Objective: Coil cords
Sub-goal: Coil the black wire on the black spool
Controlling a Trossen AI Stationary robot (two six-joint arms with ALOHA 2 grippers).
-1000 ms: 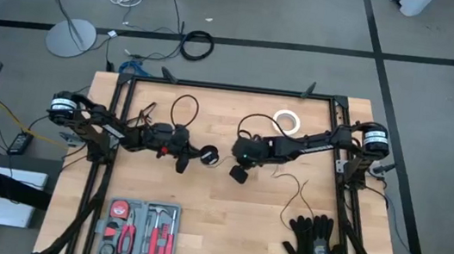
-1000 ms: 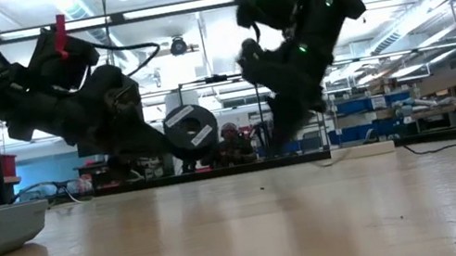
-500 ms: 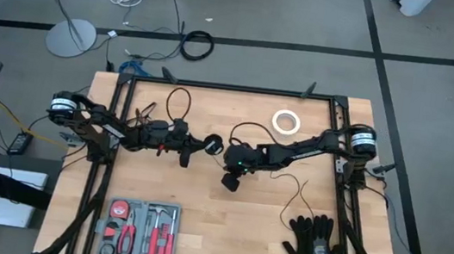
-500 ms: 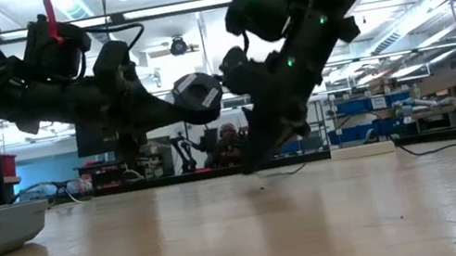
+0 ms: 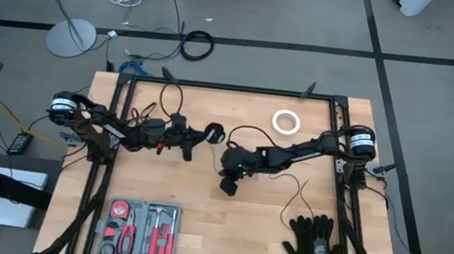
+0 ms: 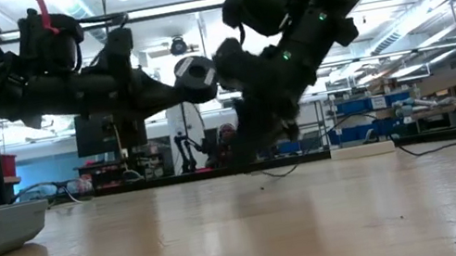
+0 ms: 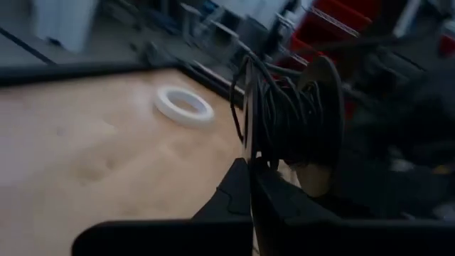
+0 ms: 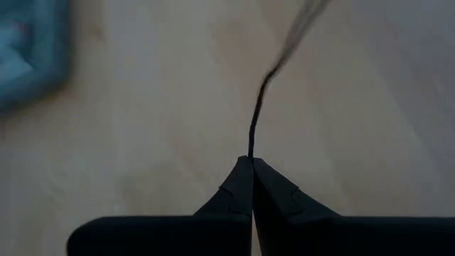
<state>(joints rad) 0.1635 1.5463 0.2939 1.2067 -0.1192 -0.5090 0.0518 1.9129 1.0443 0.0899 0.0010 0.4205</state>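
A small round black spool (image 7: 291, 117) with thin black cord wound on it hangs above the table's middle, with my left gripper (image 7: 250, 165) shut on it; it also shows in the low view as the spool (image 6: 194, 71). The left gripper (image 5: 203, 133) points level toward the right arm. My right gripper (image 8: 250, 162) is shut on a free stretch of the cord (image 8: 259, 107) and slants down close over the table, right beside the spool, as the right gripper (image 5: 225, 153) in the high view. A loose end of cord (image 5: 292, 196) lies on the wood. My left gripper pinches the rim of one spool flange (image 7: 249, 153) between its two fingers, coming in level from the table's left. The spool is lifted clear of the table with its axis about level. My right gripper pinches the single thin cord (image 8: 251, 151) at its fingertips, slanting down from the table's right. The cord runs on away from the fingers over the wood.
A white tape ring (image 5: 286, 121) lies at the far right. A tray of hand tools (image 5: 141, 229) sits at the near left edge and black gloves (image 5: 312, 246) at the near right. Bare wood (image 5: 231, 232) lies between them.
My left gripper has tipped up to level and risen, carrying the spool higher and toward the far edge. My right gripper has moved toward the table's left and down, tipping steeper, so it now stands close beside the spool. Both have stayed shut.
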